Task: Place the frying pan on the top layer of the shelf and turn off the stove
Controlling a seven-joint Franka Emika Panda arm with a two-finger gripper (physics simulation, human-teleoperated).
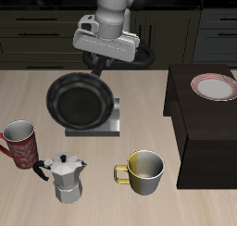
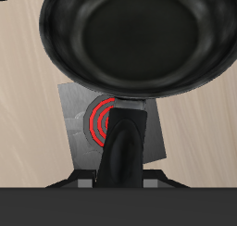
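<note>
The gripper, at upper centre of the exterior frame, clamps the long black handle of the frying pan, its jaws closed on the handle's end. The pan hangs tilted in the air at centre left of the frame, its round bowl facing the camera and covering most of the stove, of which only a grey edge and corner show below and beside the pan. In the wrist view the frying pan fills much of the frame, its handle running back toward the gripper, and behind it the stove lies on the table with its spiral coil glowing red, partly hidden by the handle. The stove's knob cannot be made out in either view.

The shelf, a dark box-like cabinet, occupies the right side of the exterior frame, clear of the pan. On its flat top, at upper right, rests a pink-rimmed plate. Along the lower part of the frame three items stand on the table: a red patterned mug at lower left, a silver moka pot beside it, and a yellow-and-white mug at lower centre, near the shelf's front corner.
</note>
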